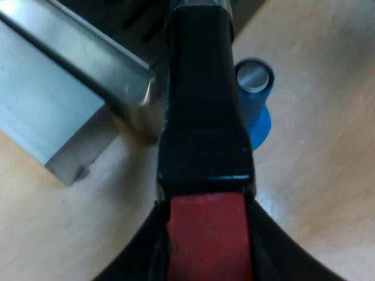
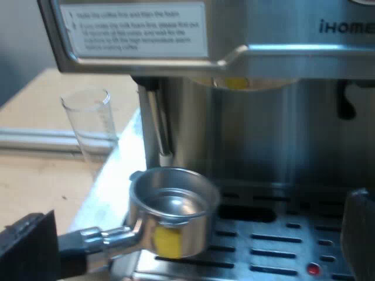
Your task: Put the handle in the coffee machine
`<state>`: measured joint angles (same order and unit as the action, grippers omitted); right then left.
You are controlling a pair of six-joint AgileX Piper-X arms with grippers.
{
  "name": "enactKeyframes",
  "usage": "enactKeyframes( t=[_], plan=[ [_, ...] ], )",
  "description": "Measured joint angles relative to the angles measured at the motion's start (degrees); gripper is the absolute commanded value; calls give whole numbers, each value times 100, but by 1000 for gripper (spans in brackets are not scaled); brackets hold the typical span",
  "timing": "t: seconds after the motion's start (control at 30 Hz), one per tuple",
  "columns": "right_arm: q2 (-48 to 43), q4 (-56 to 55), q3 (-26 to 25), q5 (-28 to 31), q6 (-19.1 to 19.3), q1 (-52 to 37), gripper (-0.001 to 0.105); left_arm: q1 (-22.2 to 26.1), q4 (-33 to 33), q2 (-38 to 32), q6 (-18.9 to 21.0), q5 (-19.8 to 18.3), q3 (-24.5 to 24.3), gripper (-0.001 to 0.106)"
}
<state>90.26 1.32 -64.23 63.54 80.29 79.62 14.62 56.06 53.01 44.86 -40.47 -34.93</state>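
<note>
Left jaws were clamped on the red end (image 1: 208,234) of the holder's handle (image 1: 202,105), a finger (image 1: 132,260) on either side of it. The handle ran out over the worktop (image 1: 316,175) toward the espresso machine (image 1: 53,99). The blue tamper (image 1: 253,99) stood on the worktop close by, metal face up, partly hidden behind the handle.

From the right wrist, the holder (image 2: 170,211) hung at the machine's front with its basket upright and empty. It was above the drip grate (image 2: 281,240) and below the brew head (clear gap between them, so not locked in). The steam wand (image 2: 155,129) came down just beside the basket rim. The measuring glass (image 2: 91,120) stood upright on the worktop near the machine's side. Right jaws were open, fingers (image 2: 360,234) well apart, gripping nothing.
</note>
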Motion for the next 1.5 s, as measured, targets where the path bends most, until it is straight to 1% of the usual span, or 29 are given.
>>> enactKeyframes(
  t=[0.07, 0.23, 0.4, 0.6, 0.7, 0.93, 1.2, 1.33, 1.47, 1.5],
  plan=[
    [65, 177, 0, 19, 20, 0, 105, 0, -62, 34, -2, -157, 2, 0],
    [278, 548, 0, 23, 266, 0, 105, 0, -348, 114, -18, -417, 2, 0],
    [291, 849, 0, 23, 497, 0, 105, 0, -644, 336, -30, -538, 2, 0],
    [291, 893, 0, -6, 497, 0, 105, 0, -1035, 667, -30, -746, 2, 0],
    [291, 893, 0, -24, 508, 0, 105, 0, -1150, 791, -30, -775, 2, 0],
    [291, 893, 0, -37, 506, 0, 105, 0, -1290, 984, -30, -957, 2, 0],
    [291, 893, 0, -89, 506, 0, 105, -14, -1405, 1164, -30, -1054, -44, 0],
    [291, 893, 0, -97, 506, 0, 105, -14, -1405, 1323, -30, -1051, -147, 0],
    [291, 893, 0, -97, 506, 0, 105, -14, -1415, 1355, -139, -1051, -231, 0],
    [291, 893, 0, -107, 506, 0, 105, -35, -1410, 1355, -232, -1051, -283, 0]
  ],
)
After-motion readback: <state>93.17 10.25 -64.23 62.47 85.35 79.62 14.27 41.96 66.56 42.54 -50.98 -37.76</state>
